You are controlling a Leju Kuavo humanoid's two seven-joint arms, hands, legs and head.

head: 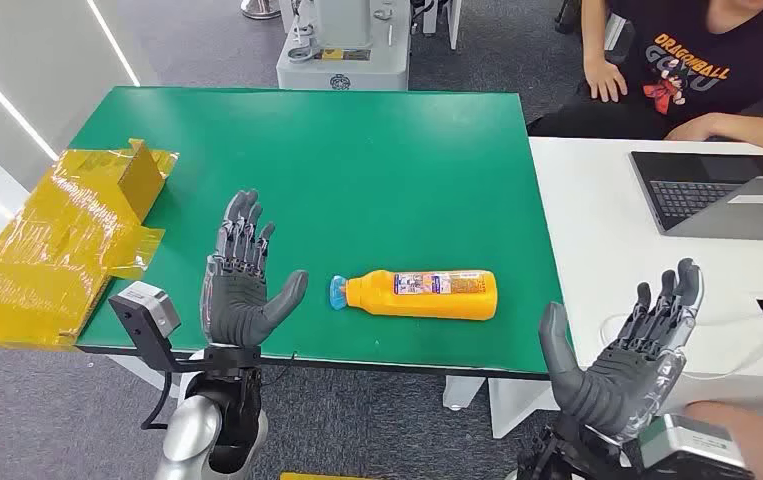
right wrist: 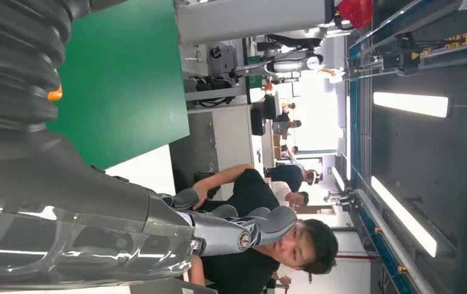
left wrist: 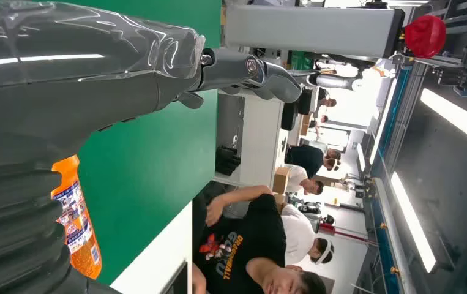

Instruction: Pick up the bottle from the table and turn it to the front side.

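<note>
An orange bottle (head: pixel 427 294) with a blue cap and a printed label lies on its side near the front edge of the green table (head: pixel 337 160), cap pointing left. My left hand (head: pixel 243 275) stands upright just left of the cap, fingers spread, holding nothing. My right hand (head: pixel 629 360) is raised off the table's front right corner, over the white desk's edge, fingers apart and empty. In the left wrist view the bottle (left wrist: pixel 78 220) shows beyond my left hand (left wrist: pixel 84 79). In the right wrist view a sliver of the bottle (right wrist: pixel 55 94) peeks past my right hand (right wrist: pixel 96 226).
A crumpled yellow taped box (head: pixel 67 240) sits at the table's left edge. A white desk (head: pixel 607 240) with a laptop (head: pixel 727 195) adjoins on the right, where a person (head: pixel 697 60) sits. Another person's leg (head: pixel 747 430) shows at the bottom right. A grey machine (head: pixel 342 45) stands behind the table.
</note>
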